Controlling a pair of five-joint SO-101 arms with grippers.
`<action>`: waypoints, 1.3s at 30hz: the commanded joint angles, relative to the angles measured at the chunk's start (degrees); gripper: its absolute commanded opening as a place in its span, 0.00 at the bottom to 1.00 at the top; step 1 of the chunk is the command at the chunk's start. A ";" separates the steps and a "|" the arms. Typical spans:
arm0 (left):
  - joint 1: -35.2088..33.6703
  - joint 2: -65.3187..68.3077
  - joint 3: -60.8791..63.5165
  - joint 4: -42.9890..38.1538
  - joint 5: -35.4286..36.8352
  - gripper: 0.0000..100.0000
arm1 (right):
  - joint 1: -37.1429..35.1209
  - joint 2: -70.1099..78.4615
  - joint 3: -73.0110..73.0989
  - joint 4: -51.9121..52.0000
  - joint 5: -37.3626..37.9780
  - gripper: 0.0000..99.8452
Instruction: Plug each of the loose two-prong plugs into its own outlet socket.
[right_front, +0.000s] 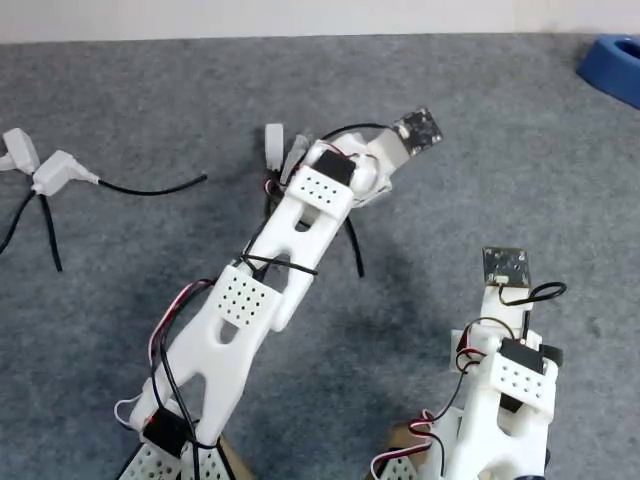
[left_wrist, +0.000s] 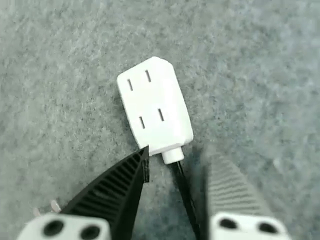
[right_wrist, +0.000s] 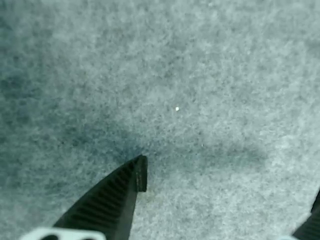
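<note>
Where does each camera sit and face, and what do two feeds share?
High view: fixed above the grey mat, looking down; left arm, right arm and loose plugs show.
Left wrist view: on the left arm, looking down at the outlet block; open left hand straddles its cord.
Right wrist view: on the right arm, facing the grey mat; right hand open.
Shared: the grey mat, in high and left wrist views.

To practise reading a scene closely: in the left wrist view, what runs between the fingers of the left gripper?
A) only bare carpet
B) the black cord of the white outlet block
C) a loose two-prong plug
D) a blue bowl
B: the black cord leaves the white outlet block and passes back through the open left gripper.
</note>
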 joint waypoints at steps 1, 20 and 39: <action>1.98 -0.48 0.22 -0.09 -9.32 0.00 | 0.31 -0.48 -0.13 -0.66 0.88 0.48; -1.10 -12.79 -21.67 31.65 -6.68 0.02 | 0.40 -0.40 -0.13 -0.66 0.88 0.48; -16.31 1.45 -23.25 27.08 22.77 0.15 | 0.40 -0.40 -0.13 -0.84 0.97 0.48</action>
